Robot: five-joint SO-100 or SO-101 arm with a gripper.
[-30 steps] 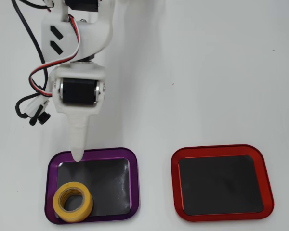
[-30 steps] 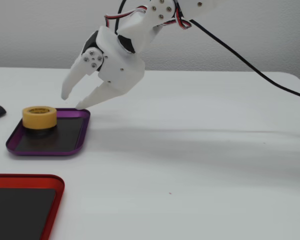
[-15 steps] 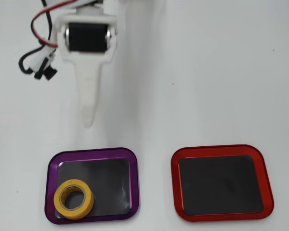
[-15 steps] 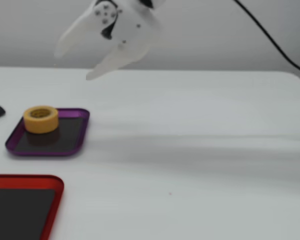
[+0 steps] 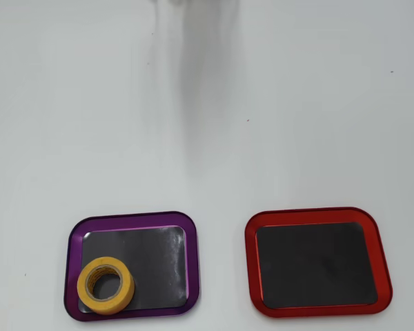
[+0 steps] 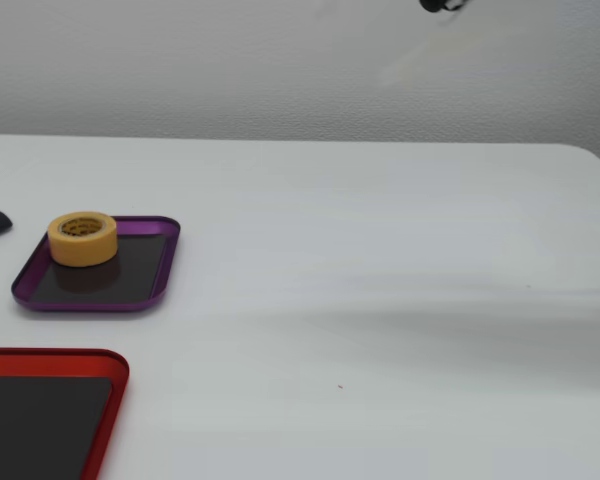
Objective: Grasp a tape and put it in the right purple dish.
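In the overhead view, the tape (image 5: 105,285) lies flat in the near left corner of the purple dish (image 5: 192,261), touching its rim. A red tray (image 5: 249,261) sits just right, apart. The white table (image 5: 297,110) beyond lies open. The fingers are part open.

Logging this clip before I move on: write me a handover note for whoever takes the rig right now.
Pincer: part open; a blurred trace of the arm shows at the top edge of the fixed view.
Tape: lying flat inside the purple dish, in the lower-left corner as the overhead view shows it, partly over the rim.
Red dish: empty, beside the purple one.
Done: tape is in the purple dish and released.
Left: nothing visible, apart from confirming the arm is parked.
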